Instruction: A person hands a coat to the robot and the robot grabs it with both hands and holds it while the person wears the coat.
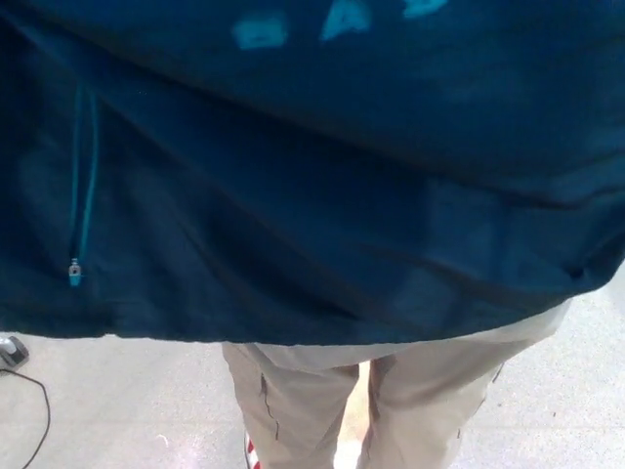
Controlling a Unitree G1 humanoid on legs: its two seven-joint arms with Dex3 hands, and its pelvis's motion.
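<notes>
Neither robot hand shows in the head view, so their grip cannot be told. The dark blue coat fills the upper part of the picture and blocks most else; a teal zip with its pull runs down its left side, pale patches near the top edge. Below its hem stand a person's beige trousers on the grey floor, a black cable at the lower left corner
</notes>
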